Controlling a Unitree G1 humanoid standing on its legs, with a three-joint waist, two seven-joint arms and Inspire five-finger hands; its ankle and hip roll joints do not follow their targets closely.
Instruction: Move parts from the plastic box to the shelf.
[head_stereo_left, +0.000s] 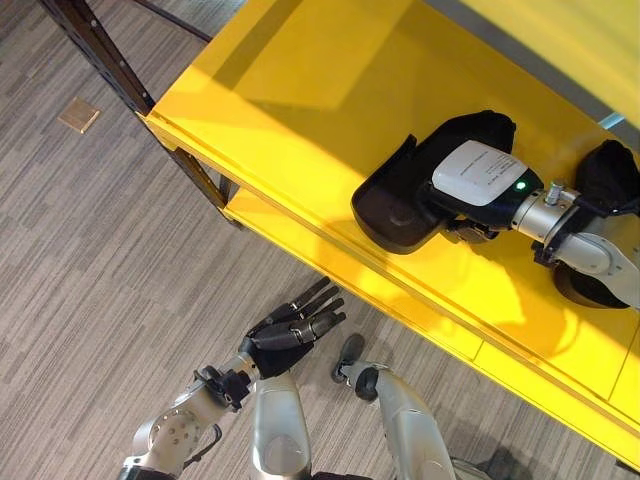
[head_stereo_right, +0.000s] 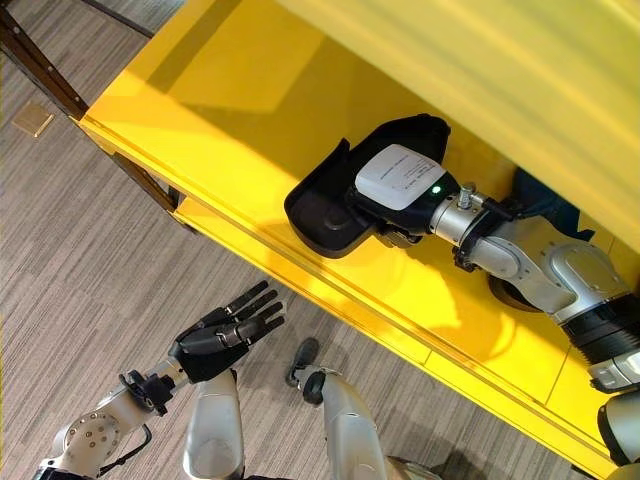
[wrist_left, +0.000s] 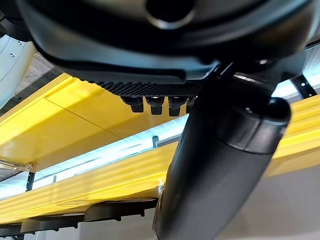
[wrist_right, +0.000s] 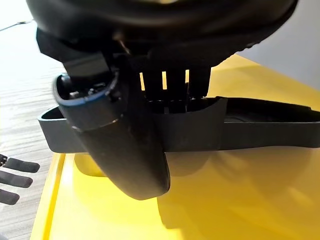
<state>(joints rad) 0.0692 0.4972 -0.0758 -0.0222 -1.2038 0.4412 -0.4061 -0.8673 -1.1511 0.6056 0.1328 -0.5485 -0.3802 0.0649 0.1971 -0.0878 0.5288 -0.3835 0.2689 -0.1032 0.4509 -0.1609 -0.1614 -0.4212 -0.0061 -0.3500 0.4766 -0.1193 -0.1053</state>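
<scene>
The right hand (head_stereo_right: 400, 185) pinches a black part (head_stereo_right: 335, 205) by its wall, lowering it onto the yellow shelf (head_stereo_right: 200, 110) near the front edge — left hand (head_stereo_right: 215, 335) idle, fingers straight.

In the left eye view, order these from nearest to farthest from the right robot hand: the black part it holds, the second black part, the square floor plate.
1. Black part: on the yellow shelf, in the right robot hand.
2. Second black part: on the shelf, beside the right arm.
3. Floor plate: far left, on the floor.
</scene>
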